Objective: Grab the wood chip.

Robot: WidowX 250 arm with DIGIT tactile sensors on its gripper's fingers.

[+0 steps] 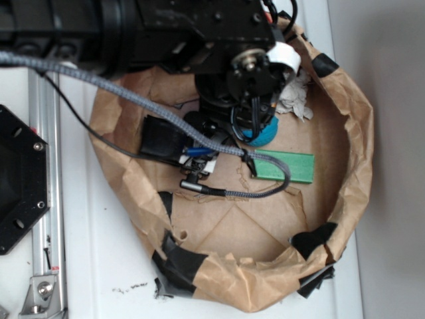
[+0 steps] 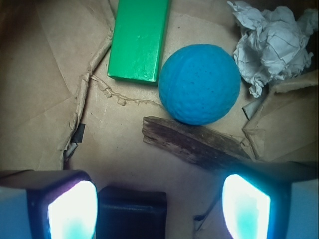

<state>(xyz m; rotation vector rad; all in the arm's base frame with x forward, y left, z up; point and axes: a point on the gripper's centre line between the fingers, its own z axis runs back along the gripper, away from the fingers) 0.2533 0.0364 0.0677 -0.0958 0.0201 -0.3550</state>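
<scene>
here wood chip (image 2: 192, 142) touches blue ball (image 2: 199, 83)

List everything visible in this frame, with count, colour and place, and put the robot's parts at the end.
wood chip: one, dark brown, on the cardboard floor just below the ball, ahead of the gripper.
blue ball: one, blue, against the green block's end.
green block: one, green, lying flat left of the ball.
crumpled paper: one wad, white-grey, right of the ball.
black pad: one, black, between the fingers at the bottom edge of the wrist view.
paper-walled bin: one, brown with black tape, holding everything.
gripper: one, open, fingers lit pale blue, holding nothing.
</scene>
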